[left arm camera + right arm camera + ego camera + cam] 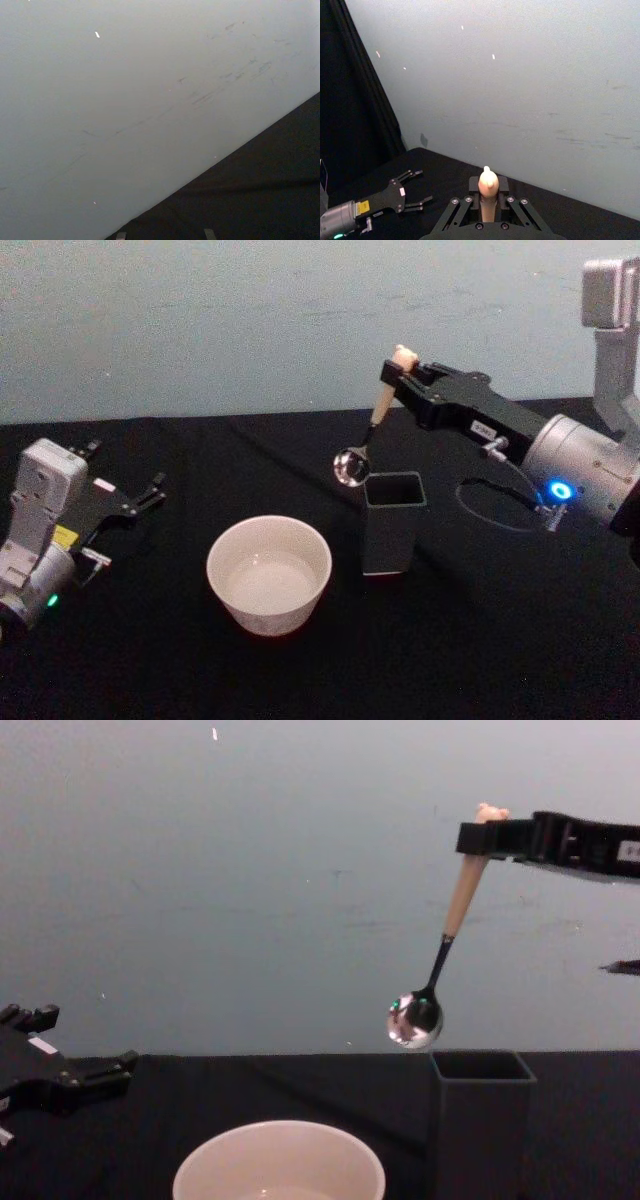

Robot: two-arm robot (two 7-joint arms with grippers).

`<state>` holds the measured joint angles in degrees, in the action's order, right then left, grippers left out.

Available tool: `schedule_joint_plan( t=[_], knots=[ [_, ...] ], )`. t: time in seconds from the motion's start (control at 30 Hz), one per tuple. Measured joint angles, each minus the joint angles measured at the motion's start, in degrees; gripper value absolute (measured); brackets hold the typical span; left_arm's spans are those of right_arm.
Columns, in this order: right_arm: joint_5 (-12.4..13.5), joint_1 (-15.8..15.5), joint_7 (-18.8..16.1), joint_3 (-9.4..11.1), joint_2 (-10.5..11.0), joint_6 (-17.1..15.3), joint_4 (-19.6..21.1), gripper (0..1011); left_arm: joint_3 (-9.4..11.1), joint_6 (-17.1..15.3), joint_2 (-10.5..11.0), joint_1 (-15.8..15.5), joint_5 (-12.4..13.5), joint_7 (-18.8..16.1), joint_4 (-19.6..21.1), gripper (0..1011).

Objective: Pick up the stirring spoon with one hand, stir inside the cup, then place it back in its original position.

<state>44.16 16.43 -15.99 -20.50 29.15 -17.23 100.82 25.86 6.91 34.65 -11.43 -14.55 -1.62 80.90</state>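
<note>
right gripper [400, 375], upper right: fingers clamped on spoon [381, 408] just under handle top | spoon judged light, stiff, bowl slick, best held by handle | left gripper [140, 496], lower left: fingers apart, empty

Scuffed pale wall [250, 320] behind black-covered table [300, 670]

We see open air over the cup [268, 575], its whole mouth free from above. The dark holder [392, 522] stands just right of it, the spoon [352, 465] hanging near its left rim. Bare table [500, 640] separates cup and left gripper [128, 471], well apart.
</note>
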Motion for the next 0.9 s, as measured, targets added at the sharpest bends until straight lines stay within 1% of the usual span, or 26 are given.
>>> schedule_joint_plan(
  t=[0.2,0.43,0.73,0.9],
  knots=[
    [1.13,-1.57,0.31,1.01,2.19,1.44,1.41,211,0.00,0.00,0.00,0.00,0.00,0.00,0.00,1001],
    [1.34,-2.75,0.63,1.60,3.84,3.06,1.88,211,0.00,0.00,0.00,0.00,0.00,0.00,0.00,1001],
    [1.18,-3.66,0.99,1.86,4.81,3.74,1.62,211,0.00,0.00,0.00,0.00,0.00,0.00,0.00,1001],
    [0.46,-3.91,1.06,1.47,4.97,3.87,1.05,211,0.00,0.00,0.00,0.00,0.00,0.00,0.00,1001]
  ],
)
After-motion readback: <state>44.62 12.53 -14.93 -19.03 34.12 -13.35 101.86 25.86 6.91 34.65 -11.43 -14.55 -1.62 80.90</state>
